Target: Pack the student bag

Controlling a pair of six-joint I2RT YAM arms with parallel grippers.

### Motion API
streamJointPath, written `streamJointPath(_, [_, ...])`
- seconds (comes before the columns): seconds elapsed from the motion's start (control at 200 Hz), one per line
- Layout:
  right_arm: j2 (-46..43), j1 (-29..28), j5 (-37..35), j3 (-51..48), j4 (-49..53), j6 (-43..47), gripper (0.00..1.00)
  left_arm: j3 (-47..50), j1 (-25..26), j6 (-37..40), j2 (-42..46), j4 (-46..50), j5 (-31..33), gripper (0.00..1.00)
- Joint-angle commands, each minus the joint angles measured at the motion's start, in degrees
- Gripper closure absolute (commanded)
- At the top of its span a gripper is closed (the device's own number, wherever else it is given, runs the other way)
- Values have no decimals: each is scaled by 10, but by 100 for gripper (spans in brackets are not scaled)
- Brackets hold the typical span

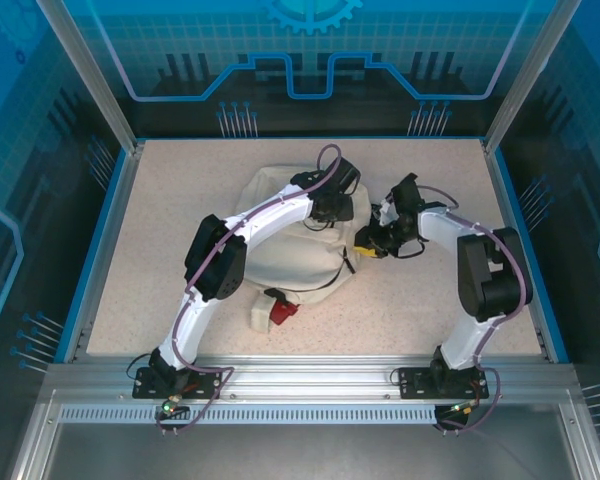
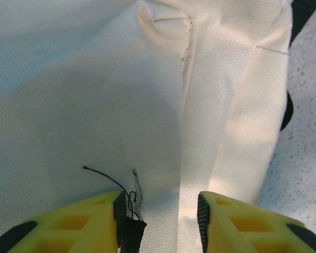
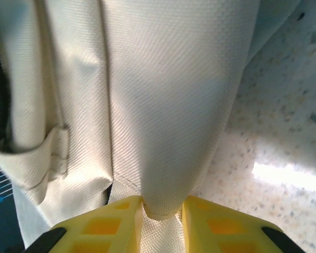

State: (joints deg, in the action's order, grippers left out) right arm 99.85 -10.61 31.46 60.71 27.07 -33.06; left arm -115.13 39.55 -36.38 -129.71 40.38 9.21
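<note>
The student bag (image 1: 280, 250), cream fabric, lies slumped in the middle of the table. My left gripper (image 1: 332, 215) is over the bag's far right part. In the left wrist view its yellow fingers (image 2: 160, 203) stand apart against the bag's cloth (image 2: 95, 95), with a creased fold running between them. A black strap end (image 2: 130, 232) with loose thread sits by the left pad. My right gripper (image 1: 372, 240) is at the bag's right edge. In the right wrist view it (image 3: 163, 208) is shut on a pinched fold of the bag's fabric (image 3: 158, 95).
A small red piece (image 1: 283, 311) and a black strap (image 1: 274, 296) show at the bag's near edge. The speckled tabletop (image 1: 160, 200) has free room left of the bag. Blue-rimmed walls (image 1: 98, 240) enclose the table.
</note>
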Motion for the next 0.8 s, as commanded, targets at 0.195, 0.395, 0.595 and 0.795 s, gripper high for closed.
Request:
streamJointPath(0.195, [-63, 6, -49, 1, 17, -22, 68, -41, 7, 70, 10, 85, 24, 66])
streamJointPath(0.395, [-72, 6, -53, 2, 12, -33, 66, -83, 11, 87, -19, 124, 24, 68])
streamJointPath(0.595, [-77, 5, -53, 4, 15, -36, 66, -99, 11, 87, -41, 138, 29, 71])
streamJointPath(0.795, [-79, 5, -53, 8, 19, -37, 65, -102, 11, 86, -51, 143, 38, 66])
